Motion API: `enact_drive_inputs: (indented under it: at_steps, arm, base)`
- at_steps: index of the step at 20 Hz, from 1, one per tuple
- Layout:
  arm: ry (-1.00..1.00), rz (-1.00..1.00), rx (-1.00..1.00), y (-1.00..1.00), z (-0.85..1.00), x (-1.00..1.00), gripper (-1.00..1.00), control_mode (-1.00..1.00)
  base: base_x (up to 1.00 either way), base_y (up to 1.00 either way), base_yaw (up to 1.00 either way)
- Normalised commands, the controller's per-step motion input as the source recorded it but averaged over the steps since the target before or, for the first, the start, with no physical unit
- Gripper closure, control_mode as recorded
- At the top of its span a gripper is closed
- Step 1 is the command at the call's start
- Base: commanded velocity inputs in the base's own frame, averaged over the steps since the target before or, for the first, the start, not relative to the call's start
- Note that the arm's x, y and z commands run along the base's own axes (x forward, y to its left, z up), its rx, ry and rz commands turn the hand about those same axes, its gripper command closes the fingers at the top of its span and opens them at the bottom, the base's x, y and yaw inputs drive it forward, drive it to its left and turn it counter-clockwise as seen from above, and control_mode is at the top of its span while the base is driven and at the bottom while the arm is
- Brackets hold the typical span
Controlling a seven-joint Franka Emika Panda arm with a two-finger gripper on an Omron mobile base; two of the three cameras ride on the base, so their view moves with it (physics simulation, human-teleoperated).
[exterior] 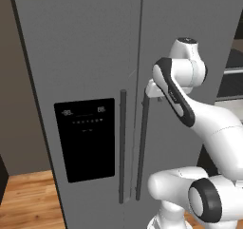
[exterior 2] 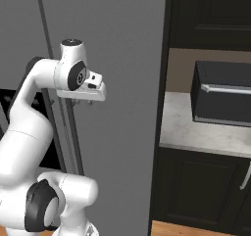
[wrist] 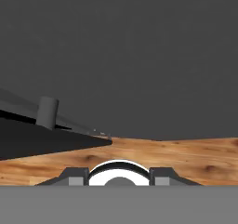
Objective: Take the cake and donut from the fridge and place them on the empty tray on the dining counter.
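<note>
**Ana:** End effector first: what's it doing?

**Ben:** It points down along the face of the fridge, up by the top of the right-hand handle. Its two dark tips stand apart with nothing between them. From the hand view, a short grey stub and a dark bar sit off to one side of the tips, which I take to be the handle. It isn't between them yet.

**Ana:** So the step is getting the door open?

**Ben:** That's my reading. Both doors are shut, so the cake and donut are presumably inside, behind them. To do it well, I'd slide the end effector sideways until the bar is centred between the tips. Then I'd close squarely on it near the top and pull in an arc about the outer hinge, not straight back.

**Ana:** What is it like to grip?

**Ben:** It's a long, slim vertical bar, smooth and dark grey, standing off the door. The left handle sits just beside it across the door seam, so there's little room on that side. The door is flat matt grey, with a glossy black dispenser panel on the left one. Below is a wooden plank floor.
</note>
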Motion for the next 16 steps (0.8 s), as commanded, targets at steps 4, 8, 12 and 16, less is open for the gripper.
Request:
enact_drive_inputs:
  at_steps: [4,8,12,16]
  arm:
    - [0.00,0.00,0.00,0.00,-0.01,-0.19,-1.00,-1.00]
    - [0.00,0.00,0.00,0.00,-0.19,-0.54,-1.00,-1.00]
    - [-0.01,0.00,0.00,0.00,-0.28,-0.66,-1.00,-1.00]
    - [-0.04,0.00,-0.01,0.00,-0.30,-0.66,-1.00,-1.00]
  base:
    - [0.00,0.00,0.00]
    - [0.00,0.00,0.00]
    - [0.00,0.00,0.00]
    - [0.00,0.00,0.00]
